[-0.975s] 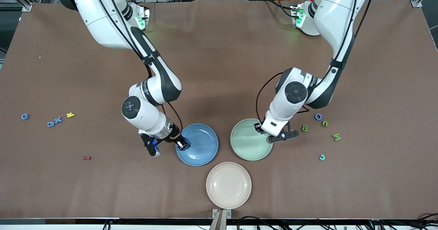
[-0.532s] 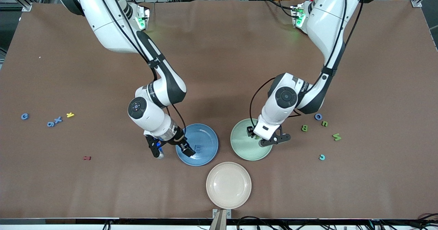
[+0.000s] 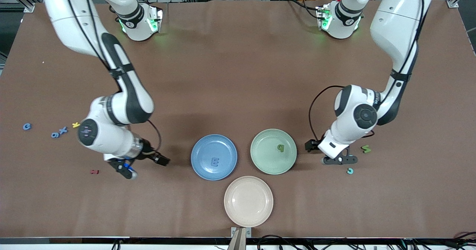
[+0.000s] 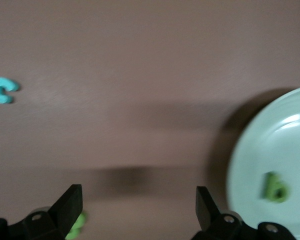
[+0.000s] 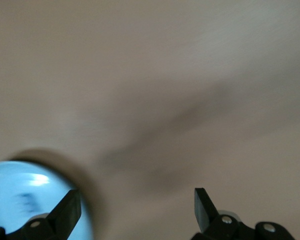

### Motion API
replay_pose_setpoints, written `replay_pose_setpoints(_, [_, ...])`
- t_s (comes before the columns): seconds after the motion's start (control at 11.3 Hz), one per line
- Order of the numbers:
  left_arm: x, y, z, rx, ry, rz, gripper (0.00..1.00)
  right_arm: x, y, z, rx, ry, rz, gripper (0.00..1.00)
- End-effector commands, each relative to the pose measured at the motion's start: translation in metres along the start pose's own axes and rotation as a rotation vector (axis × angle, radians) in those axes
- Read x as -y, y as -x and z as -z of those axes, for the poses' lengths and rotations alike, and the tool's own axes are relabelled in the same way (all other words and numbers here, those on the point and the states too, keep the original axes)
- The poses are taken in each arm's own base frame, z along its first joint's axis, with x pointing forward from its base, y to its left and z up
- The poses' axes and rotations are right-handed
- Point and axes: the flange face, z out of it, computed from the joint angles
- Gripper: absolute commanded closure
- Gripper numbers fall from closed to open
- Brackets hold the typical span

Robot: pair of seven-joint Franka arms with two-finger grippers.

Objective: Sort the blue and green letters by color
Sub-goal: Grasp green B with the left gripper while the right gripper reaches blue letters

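Left gripper (image 3: 332, 152): fingers apart, empty, over brown table (image 3: 238, 75) just beside green plate (image 3: 273, 151). Right gripper (image 3: 143, 165): fingers apart, empty, near blue plate (image 3: 214, 157). Olive letter (image 3: 280, 148) flat in green plate; blue E (image 3: 214, 163) flat in blue plate. Loose blue letters (image 3: 59, 132) toward right arm's end, well apart from both grippers.

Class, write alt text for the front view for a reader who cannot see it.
A blue plate holding a blue letter E sits beside a green plate holding a green letter, with an empty cream plate nearer the camera. The open right gripper and open left gripper hang over bare brown table.
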Motion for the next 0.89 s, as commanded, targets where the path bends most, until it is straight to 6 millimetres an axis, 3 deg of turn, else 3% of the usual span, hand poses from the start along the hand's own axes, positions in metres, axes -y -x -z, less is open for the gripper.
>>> replay_pose_setpoints(0.0, [0.029,0.029,-0.008,0.036,-0.047,-0.108,0.00,-0.101,-0.009,0.012,-0.008,0.156,0.200,0.00])
replay_pose_setpoints(0.27, [0.053,0.048,-0.029,0.010,-0.062,-0.149,0.00,-0.190,-0.039,0.017,0.005,0.262,0.341,0.00])
replay_pose_setpoints(0.44, [0.064,0.058,-0.036,0.015,-0.076,-0.174,0.00,-0.242,-0.046,0.027,0.015,0.268,0.441,0.00])
replay_pose_setpoints(0.62, [0.072,0.065,-0.042,0.020,-0.073,-0.176,0.00,-0.299,-0.060,0.027,0.042,0.261,0.426,0.00])
replay_pose_setpoints(0.71, [0.073,0.064,-0.041,0.019,-0.074,-0.175,0.11,-0.321,-0.060,0.025,0.058,0.258,0.415,0.00])
replay_pose_setpoints(0.8, [0.073,0.064,-0.041,0.019,-0.074,-0.175,0.40,-0.337,-0.064,0.029,0.060,0.255,0.428,0.00])
